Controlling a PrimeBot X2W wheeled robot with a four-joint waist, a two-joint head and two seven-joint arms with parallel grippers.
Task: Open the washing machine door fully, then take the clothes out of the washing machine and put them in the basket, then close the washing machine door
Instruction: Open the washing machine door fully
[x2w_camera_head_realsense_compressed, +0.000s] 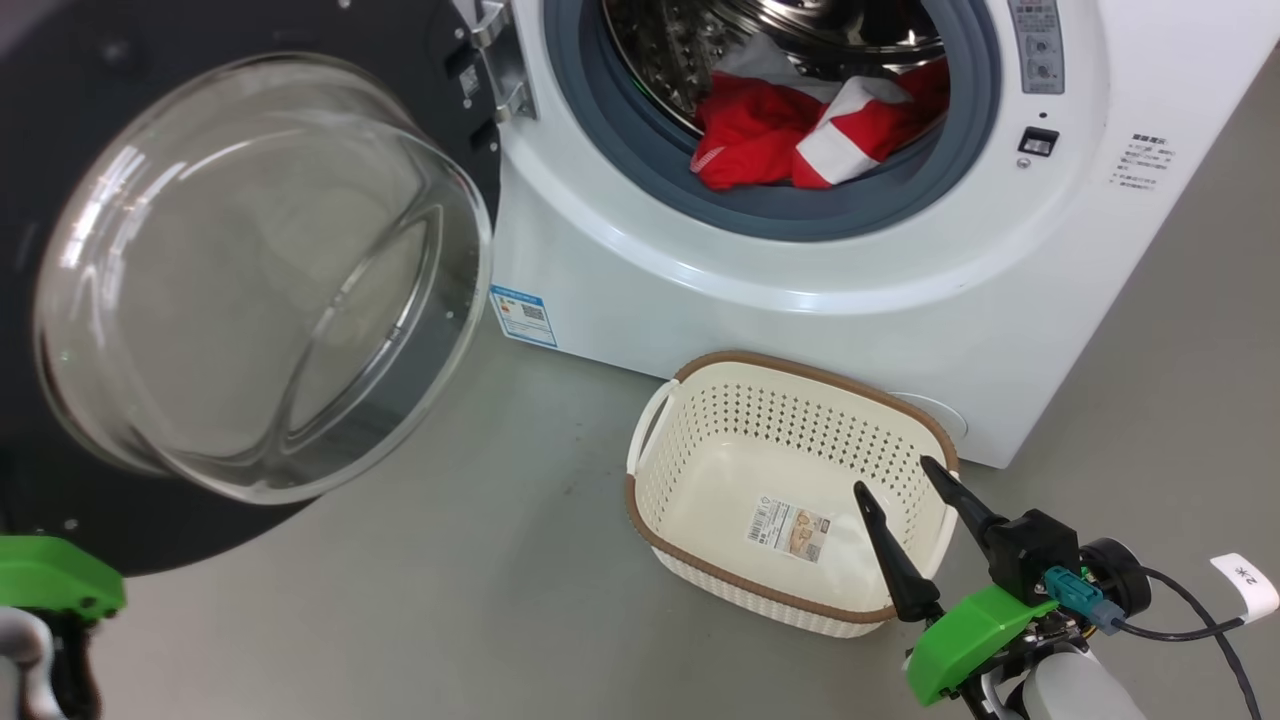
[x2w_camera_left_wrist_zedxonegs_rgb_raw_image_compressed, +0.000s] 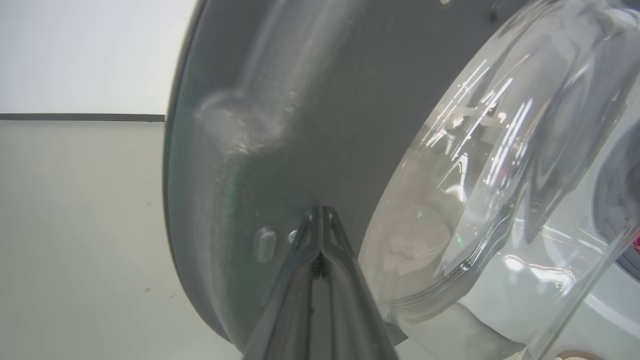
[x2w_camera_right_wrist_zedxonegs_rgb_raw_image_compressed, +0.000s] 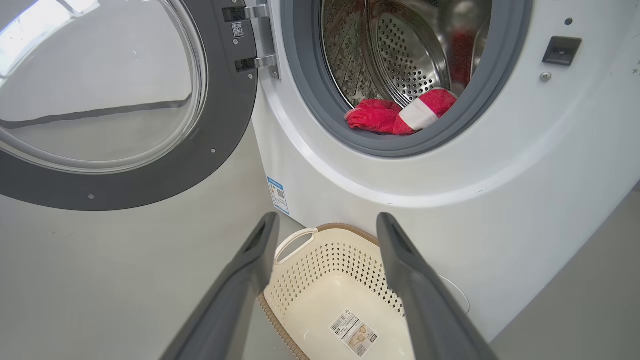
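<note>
The washing machine (x2w_camera_head_realsense_compressed: 800, 300) stands with its door (x2w_camera_head_realsense_compressed: 260, 280) swung out to the left, the glass bowl facing me. Red and white clothes (x2w_camera_head_realsense_compressed: 800, 130) lie at the drum's front lip, also seen in the right wrist view as clothes (x2w_camera_right_wrist_zedxonegs_rgb_raw_image_compressed: 390, 115). On the floor in front sits the basket (x2w_camera_head_realsense_compressed: 810, 372), with a paper label on its bottom. My right gripper (x2w_camera_head_realsense_compressed: 892, 474) hovers open over the basket's right end, and the right wrist view shows the gripper (x2w_camera_right_wrist_zedxonegs_rgb_raw_image_compressed: 327, 217) with fingers apart above the basket (x2w_camera_right_wrist_zedxonegs_rgb_raw_image_compressed: 345, 227). My left gripper (x2w_camera_left_wrist_zedxonegs_rgb_raw_image_compressed: 320, 212) is shut, its tips against the door's dark inner rim (x2w_camera_left_wrist_zedxonegs_rgb_raw_image_compressed: 300, 125).
Grey floor (x2w_camera_head_realsense_compressed: 450, 580) lies between the open door and the basket. A blue label (x2w_camera_head_realsense_compressed: 523, 314) marks the machine's lower left corner. The door's hinge (x2w_camera_right_wrist_zedxonegs_rgb_raw_image_compressed: 260, 35) sits at the left of the opening. A cable (x2w_camera_head_realsense_compressed: 1190, 610) trails from my right wrist.
</note>
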